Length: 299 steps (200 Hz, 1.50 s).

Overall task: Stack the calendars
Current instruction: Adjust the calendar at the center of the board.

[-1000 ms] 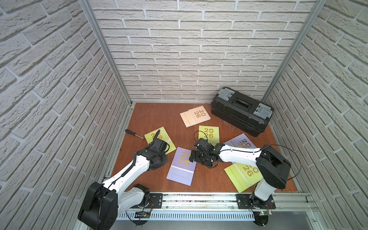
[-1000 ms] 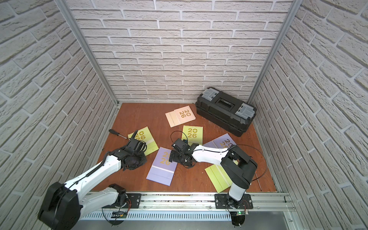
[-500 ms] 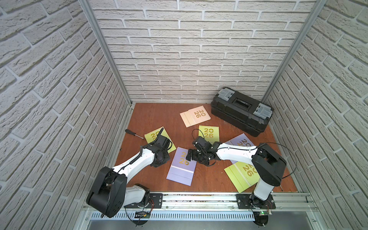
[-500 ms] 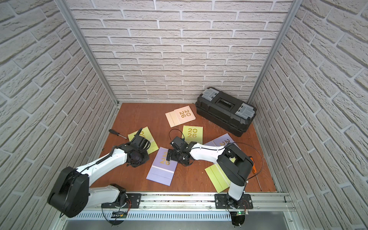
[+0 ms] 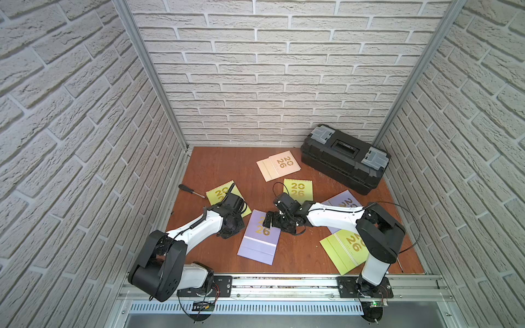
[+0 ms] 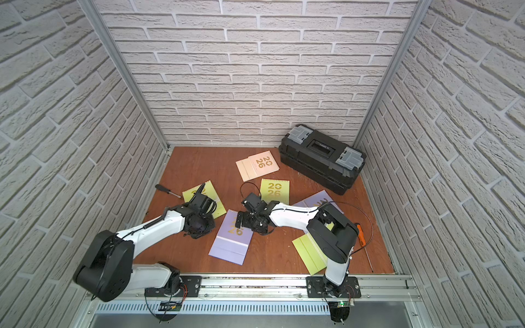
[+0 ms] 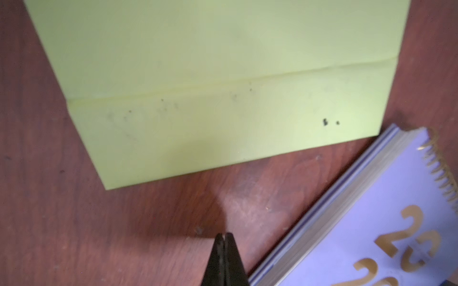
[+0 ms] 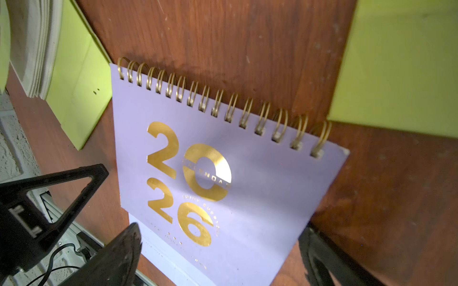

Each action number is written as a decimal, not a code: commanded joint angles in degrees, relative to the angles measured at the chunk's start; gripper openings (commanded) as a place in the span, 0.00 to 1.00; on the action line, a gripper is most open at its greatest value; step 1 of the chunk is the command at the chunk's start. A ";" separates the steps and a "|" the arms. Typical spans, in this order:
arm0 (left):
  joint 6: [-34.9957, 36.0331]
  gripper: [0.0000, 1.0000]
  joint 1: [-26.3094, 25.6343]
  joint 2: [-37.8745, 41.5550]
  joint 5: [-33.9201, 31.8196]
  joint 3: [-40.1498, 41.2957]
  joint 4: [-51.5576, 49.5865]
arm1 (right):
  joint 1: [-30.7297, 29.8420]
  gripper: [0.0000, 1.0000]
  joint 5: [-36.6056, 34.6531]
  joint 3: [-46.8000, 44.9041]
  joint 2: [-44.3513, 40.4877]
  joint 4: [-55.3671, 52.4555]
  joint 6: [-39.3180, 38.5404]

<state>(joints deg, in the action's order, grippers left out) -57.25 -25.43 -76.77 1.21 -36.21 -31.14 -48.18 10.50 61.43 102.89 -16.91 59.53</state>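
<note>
Tabletop (image 7: 124, 222) shows between edges of green calendar (image 7: 223, 74) and lavender calendar (image 7: 371, 222).

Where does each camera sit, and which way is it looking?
Top views: side by side, high above the robot, looking down on the table; left arm and right arm show whole.
Left wrist: on the left arm, facing down past the shut left gripper at a lime calendar.
Right wrist: on the right arm, facing past the open right gripper at a lavender calendar.
Shared: both wrist views catch those two calendars.
</note>
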 commanded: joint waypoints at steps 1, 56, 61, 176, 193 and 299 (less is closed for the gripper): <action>-0.72 0.00 -0.64 -1.35 2.15 1.05 1.59 | 0.37 0.99 0.47 -0.34 2.59 -0.14 -0.77; -2.87 0.00 -4.61 -4.40 3.39 0.98 2.92 | 1.77 0.99 0.75 -0.09 2.33 -0.71 -2.43; -3.15 0.00 -4.94 -4.58 3.57 0.96 3.05 | 1.91 0.99 0.87 0.00 2.19 -0.78 -2.63; -8.11 0.00 -10.19 -0.82 2.02 2.93 -0.06 | 3.62 0.99 2.68 1.67 1.44 -0.58 -5.85; -8.95 0.00 -10.54 0.37 1.95 3.79 0.07 | 3.61 0.99 2.57 1.63 1.19 -0.66 -6.00; -12.95 0.00 -13.34 3.59 2.04 6.91 1.07 | 3.95 0.99 3.60 3.17 1.42 -1.68 -7.87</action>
<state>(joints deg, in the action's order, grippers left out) -68.51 -37.76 -72.75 2.81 -31.44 -25.96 -44.45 13.85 63.37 104.05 -18.41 52.99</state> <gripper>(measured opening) 0.045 0.993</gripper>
